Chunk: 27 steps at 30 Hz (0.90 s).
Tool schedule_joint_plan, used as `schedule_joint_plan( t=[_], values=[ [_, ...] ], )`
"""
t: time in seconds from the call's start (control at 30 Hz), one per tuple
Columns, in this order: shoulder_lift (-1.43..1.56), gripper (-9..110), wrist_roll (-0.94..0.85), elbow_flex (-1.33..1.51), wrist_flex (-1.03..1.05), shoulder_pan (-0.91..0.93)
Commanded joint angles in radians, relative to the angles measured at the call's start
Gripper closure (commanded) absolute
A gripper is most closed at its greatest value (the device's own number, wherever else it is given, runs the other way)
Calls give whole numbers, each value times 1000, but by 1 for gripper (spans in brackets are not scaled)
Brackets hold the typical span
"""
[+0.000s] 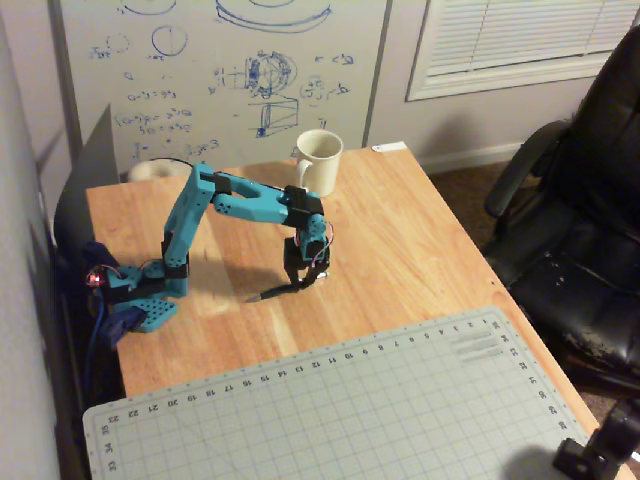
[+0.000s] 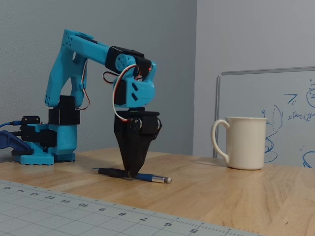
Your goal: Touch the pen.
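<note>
**Claw tip down on the pen**

My blue arm (image 2: pixel 74 64) rises from its base at the left of the fixed view, folds forward at the elbow, and drops my wrist straight down. My claw (image 2: pixel 132 173) points at the table (image 2: pixel 236 191), its black fingers drawn together to a narrow point with no gap I can see; they grip nothing. The tip rests against the pen (image 2: pixel 147 177), which lies flat on the wood at lower centre of the fixed view, its silvery end pointing right. In the overhead view my claw (image 1: pixel 297 283) stands at centre frame with the pen (image 1: pixel 268 295) reaching out to its lower left.

The table is pale wood. A cream mug (image 2: pixel 244 142) stands upright well to the right of me, handle turned my way. A grey gridded mat (image 1: pixel 330 410) covers the near end. A whiteboard (image 1: pixel 220 70) with blue sketches leans behind the table, and a black chair (image 1: pixel 575 220) sits at the right edge.

From above, the pen is only a thin dark sliver, partly under my fingers. The chair is cut off by the frame.
</note>
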Motion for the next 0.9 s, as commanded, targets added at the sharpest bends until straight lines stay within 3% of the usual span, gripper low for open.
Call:
schedule_joint_plan(
  t=[0.0, 0.87],
  values=[
    [146, 101, 11, -86, -6, -21],
    [95, 101, 11, -66, -6, -72]
  ],
)
